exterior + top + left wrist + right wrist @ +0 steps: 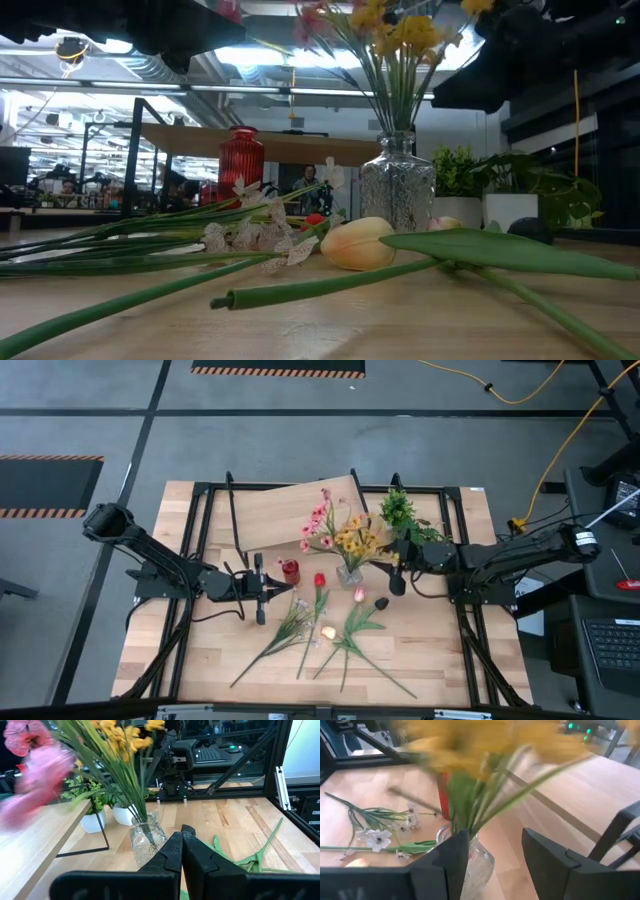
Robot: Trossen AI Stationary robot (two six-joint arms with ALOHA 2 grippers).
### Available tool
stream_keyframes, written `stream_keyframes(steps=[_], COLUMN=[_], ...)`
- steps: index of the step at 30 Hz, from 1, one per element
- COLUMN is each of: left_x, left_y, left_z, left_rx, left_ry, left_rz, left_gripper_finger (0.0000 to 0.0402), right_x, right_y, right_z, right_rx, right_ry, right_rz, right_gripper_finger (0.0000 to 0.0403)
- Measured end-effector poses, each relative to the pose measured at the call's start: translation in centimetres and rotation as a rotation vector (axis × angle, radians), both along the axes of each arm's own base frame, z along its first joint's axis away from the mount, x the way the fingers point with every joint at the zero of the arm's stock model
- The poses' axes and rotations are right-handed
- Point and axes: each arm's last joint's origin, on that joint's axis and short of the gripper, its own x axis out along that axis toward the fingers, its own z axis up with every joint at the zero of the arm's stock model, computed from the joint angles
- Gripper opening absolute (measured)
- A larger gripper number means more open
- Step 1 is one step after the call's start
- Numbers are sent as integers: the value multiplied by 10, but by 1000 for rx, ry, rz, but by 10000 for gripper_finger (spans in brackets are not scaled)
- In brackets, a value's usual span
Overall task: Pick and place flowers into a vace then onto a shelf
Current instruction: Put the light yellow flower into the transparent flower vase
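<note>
From above, a clear glass vase (pixel 349 573) already holds yellow and pink flowers (pixel 340 532) and stands on the surface (pixel 430 650) just in front of the shelf (pixel 285 512), not on it. Several loose stems (pixel 325 628) lie on the surface in front of the vase, so I judge the job partly done. My right end effector (pixel 398 563) sits just beside the vase; my left end effector (pixel 262 592) waits near a red vase (pixel 290 570).

At surface level, a cream tulip (pixel 357 243) and white blossoms (pixel 250 235) lie flat before the glass vase.

My left wrist view shows its fingers (pixel 172 851) pressed together, holding nothing.

My right wrist view shows fingers (pixel 454 855) spread apart, the vase just beyond them, nothing gripped.
</note>
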Motion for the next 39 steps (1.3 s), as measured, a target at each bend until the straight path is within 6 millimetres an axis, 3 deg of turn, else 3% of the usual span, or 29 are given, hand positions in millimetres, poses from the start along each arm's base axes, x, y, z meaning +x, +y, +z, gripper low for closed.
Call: stream_keyframes(steps=[8, 17, 29, 39], left_x=[0, 0, 0, 0], left_y=[0, 0, 0, -1], left_z=[0, 0, 0, -3], left_rx=[-1, -1, -1, -46], left_ry=[0, 0, 0, 19], left_rz=[0, 0, 0, -16], left_gripper_finger=[5, 6, 5, 5], right_x=[-7, -9, -20, -8], right_y=[10, 21, 49, 84], right_z=[-8, 9, 7, 2], right_rx=[31, 71, 152, 191], right_ry=[106, 200, 245, 249], right_rz=[-13, -53, -26, 40], right_gripper_finger=[170, 134, 6, 3])
